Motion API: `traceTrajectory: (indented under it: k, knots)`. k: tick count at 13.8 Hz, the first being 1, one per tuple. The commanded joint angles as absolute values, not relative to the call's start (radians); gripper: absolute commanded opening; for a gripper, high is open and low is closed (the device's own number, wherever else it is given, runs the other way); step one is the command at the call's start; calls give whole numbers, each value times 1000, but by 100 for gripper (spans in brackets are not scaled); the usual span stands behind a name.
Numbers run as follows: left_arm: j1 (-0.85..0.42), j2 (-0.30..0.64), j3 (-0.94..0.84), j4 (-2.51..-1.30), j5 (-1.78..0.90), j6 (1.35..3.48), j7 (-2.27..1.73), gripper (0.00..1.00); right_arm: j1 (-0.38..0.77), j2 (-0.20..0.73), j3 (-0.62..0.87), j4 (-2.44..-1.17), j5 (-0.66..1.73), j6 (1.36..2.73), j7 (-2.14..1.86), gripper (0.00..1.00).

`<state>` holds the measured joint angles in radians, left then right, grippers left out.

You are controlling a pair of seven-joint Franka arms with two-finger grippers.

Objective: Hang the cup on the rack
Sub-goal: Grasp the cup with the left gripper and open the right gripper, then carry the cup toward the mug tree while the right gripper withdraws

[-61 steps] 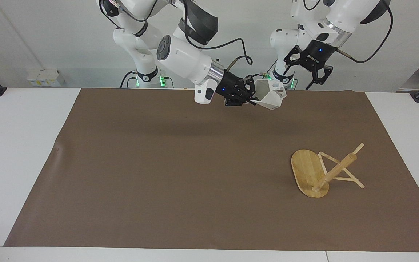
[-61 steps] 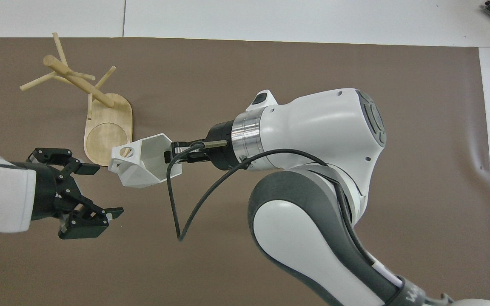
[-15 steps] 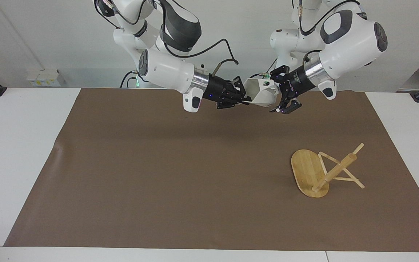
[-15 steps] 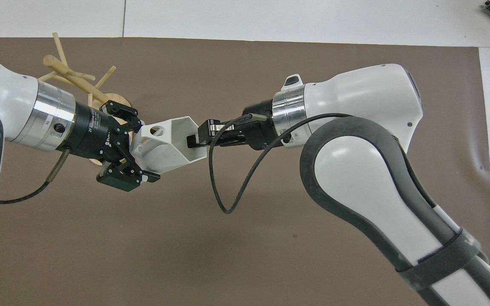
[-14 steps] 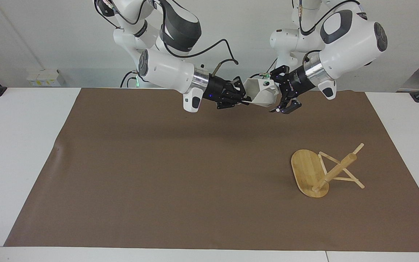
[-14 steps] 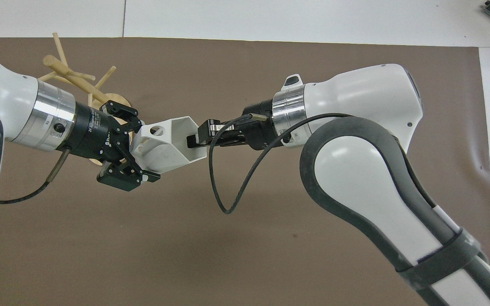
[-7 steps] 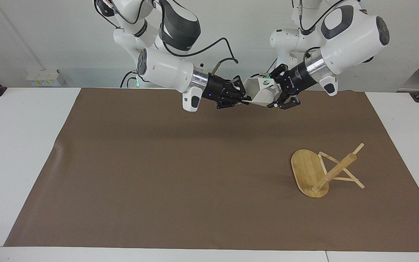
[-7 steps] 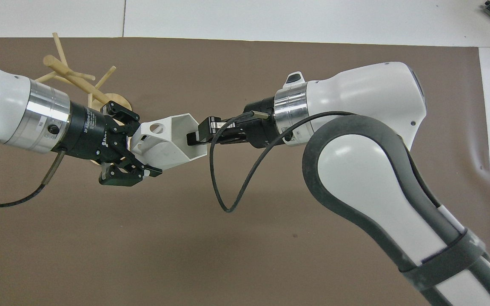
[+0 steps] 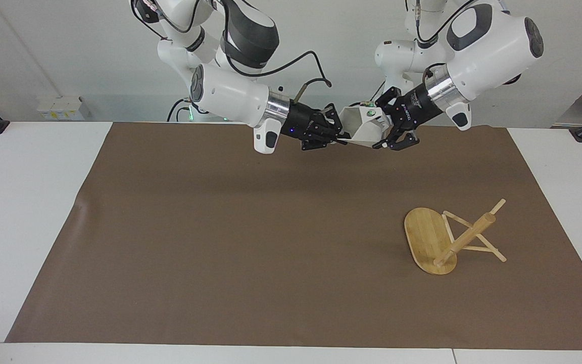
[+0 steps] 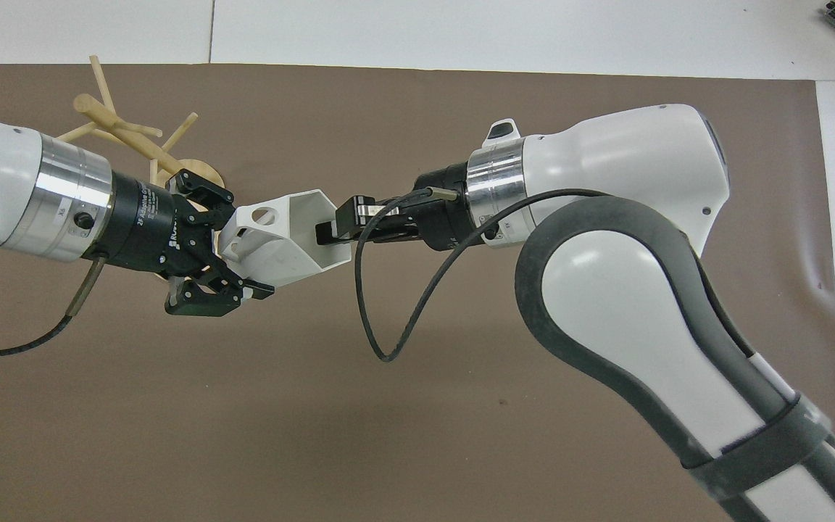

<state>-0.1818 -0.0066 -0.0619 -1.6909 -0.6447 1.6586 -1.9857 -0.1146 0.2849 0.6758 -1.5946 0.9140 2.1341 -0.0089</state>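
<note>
My right gripper point(image 9: 339, 135) clamps rim of cup point(image 9: 362, 130), held in air over brown mat point(image 9: 250, 237) at robots' edge of desk point(image 9: 23, 202). My left gripper point(image 9: 391, 132) spread wide around cup's handle end, not clenched. Rack point(image 9: 445, 240) lies tipped on mat toward left arm's end, well apart from cup.

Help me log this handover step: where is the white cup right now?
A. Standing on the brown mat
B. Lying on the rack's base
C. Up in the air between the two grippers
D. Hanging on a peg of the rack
C: the cup is held above the mat, the right gripper clamped on its rim and the left gripper around its handle end; the rack carries nothing.
</note>
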Motion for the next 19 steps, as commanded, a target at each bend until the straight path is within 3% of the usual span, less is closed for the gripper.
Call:
traceTrajectory:
  k: [1, 2, 4, 9, 13, 15, 19]
  knots:
    - [-184, -21, -49, -1692, -640, 1707, -2043, 0, -123, 267, 686, -1609, 923, 2129, -18, 19]
    - [-180, -26, -49, -1700, -640, 1712, -2048, 0, -123, 267, 686, -1609, 923, 2129, -18, 29]
    - [-179, -38, -49, -1726, -640, 1732, -2046, 0, -123, 267, 686, -1609, 922, 2134, -18, 100]
    - [-146, -74, -49, -1804, -638, 1785, -2048, 0, -121, 247, 686, -1609, 893, 2207, -12, 100]
    - [-95, -106, -49, -1896, -623, 1888, -2097, 0, -121, 229, 673, -1618, 477, 2290, -20, 100]
    - [-94, -121, -49, -1954, -620, 2009, -2179, 0, -123, 204, 612, -1626, 253, 2276, -25, 100]
    - [-94, -101, -51, -1970, -585, 2100, -2363, 0, -124, 140, 508, -1626, 195, 2179, -15, 100]
